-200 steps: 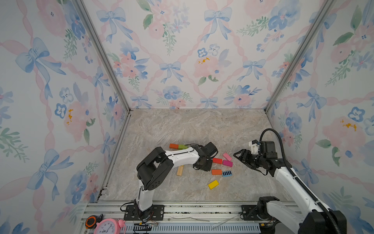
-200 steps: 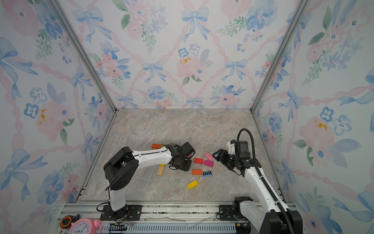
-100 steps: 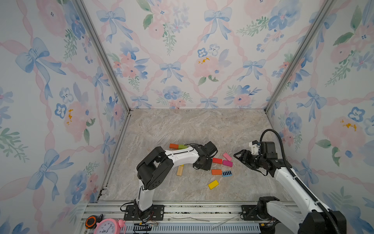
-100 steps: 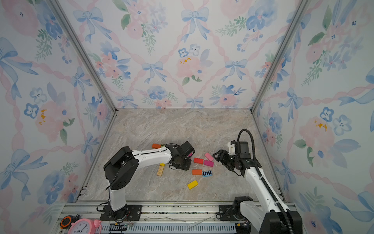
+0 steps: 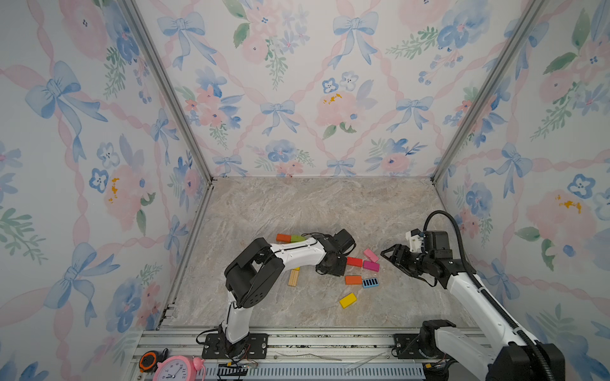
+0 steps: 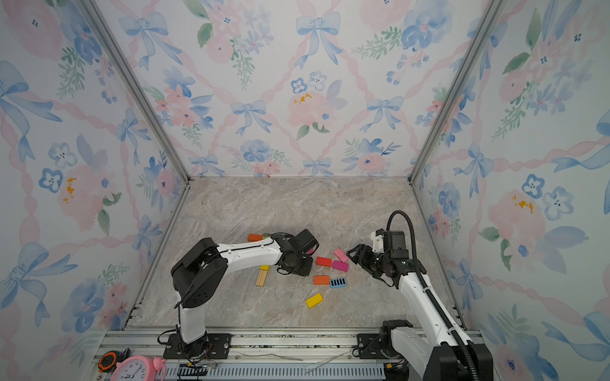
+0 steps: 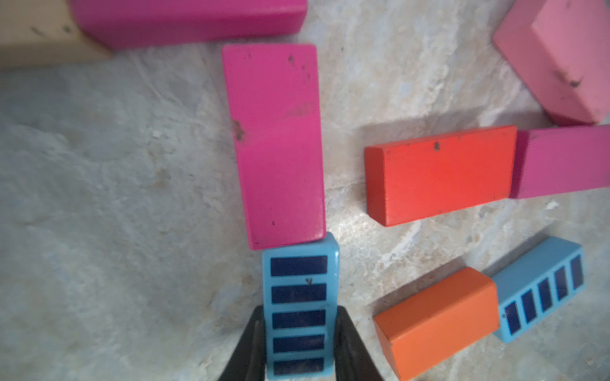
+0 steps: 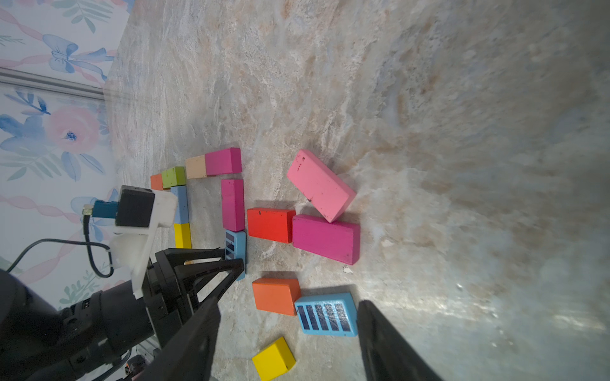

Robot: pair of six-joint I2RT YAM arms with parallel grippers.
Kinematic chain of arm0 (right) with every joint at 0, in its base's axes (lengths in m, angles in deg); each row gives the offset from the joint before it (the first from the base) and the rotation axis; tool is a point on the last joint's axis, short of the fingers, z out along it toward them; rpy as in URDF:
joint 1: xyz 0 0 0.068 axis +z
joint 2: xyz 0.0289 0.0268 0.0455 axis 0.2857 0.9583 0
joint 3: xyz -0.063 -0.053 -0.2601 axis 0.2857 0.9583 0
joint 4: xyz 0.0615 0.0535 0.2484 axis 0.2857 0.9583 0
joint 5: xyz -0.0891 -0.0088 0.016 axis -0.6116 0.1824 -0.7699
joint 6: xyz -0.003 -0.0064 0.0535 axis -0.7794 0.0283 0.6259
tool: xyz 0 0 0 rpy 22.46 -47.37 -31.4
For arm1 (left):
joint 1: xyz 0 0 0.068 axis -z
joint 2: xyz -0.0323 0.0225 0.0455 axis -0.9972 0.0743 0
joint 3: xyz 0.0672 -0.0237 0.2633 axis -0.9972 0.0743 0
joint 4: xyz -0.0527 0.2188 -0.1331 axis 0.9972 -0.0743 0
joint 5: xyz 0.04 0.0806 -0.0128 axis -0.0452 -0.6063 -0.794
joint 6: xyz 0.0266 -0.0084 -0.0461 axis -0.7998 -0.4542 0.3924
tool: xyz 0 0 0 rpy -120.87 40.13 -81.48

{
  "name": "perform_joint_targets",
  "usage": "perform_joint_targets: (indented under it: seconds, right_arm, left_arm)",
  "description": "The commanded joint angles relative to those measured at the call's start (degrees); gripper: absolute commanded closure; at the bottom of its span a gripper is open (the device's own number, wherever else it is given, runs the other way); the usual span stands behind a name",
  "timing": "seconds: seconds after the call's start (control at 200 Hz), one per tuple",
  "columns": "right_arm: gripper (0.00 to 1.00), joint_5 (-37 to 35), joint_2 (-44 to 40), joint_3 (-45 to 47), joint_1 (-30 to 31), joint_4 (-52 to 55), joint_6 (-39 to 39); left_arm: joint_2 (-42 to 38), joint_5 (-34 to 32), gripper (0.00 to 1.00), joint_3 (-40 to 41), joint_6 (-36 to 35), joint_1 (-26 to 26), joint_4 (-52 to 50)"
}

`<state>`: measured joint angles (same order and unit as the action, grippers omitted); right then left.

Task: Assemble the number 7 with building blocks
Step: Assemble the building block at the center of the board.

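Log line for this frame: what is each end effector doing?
left end effector: shut on striped block, its end against magenta block | right end effector: open, empty

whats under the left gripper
A striped blue block, clamped between the left gripper's fingers, its end touching a magenta block. In both top views the arm hides it; whether it sits flat on the table is unclear.

Bright even light, soft shadows (wrist-view edges blurred)
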<state>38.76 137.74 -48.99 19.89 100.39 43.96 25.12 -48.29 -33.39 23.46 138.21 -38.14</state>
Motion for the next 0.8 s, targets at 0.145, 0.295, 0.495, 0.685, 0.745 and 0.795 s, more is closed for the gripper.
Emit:
perform_joint_targets:
  seconds: [0.145, 0.295, 0.495, 0.685, 0.745, 0.795]
  right_arm:
    - [0.32, 1.0, -1.1, 1.5, -1.0, 0.3, -0.9]
    - [0.32, 1.2, -1.1, 1.3, -1.1, 0.3, -1.0]
    - [0.32, 1.3, -1.2, 1.6, -1.2, 0.3, -1.1]
    - [0.32, 1.3, -1.5, 1.9, -1.2, 0.3, -0.9]
    - [0.32, 1.3, -1.6, 2.0, -1.2, 0.3, -0.9]
    - [0.32, 1.3, -1.6, 2.0, -1.2, 0.3, -0.9]
  left_arm:
    - [1.9, -0.4, 0.86, -1.1, 0.7, -0.5, -1.5]
    - [1.9, -0.5, 0.85, -1.2, 0.9, -0.7, -1.7]
    - [2.1, -0.5, 0.85, -1.3, 0.9, -0.8, -1.6]
    - [2.3, -0.3, 0.86, -1.6, 1.0, -0.8, -1.6]
    - [2.5, -0.1, 0.85, -1.7, 0.8, -0.8, -1.6]
    - [2.6, 0.1, 0.82, -1.9, 0.8, -0.7, -1.5]
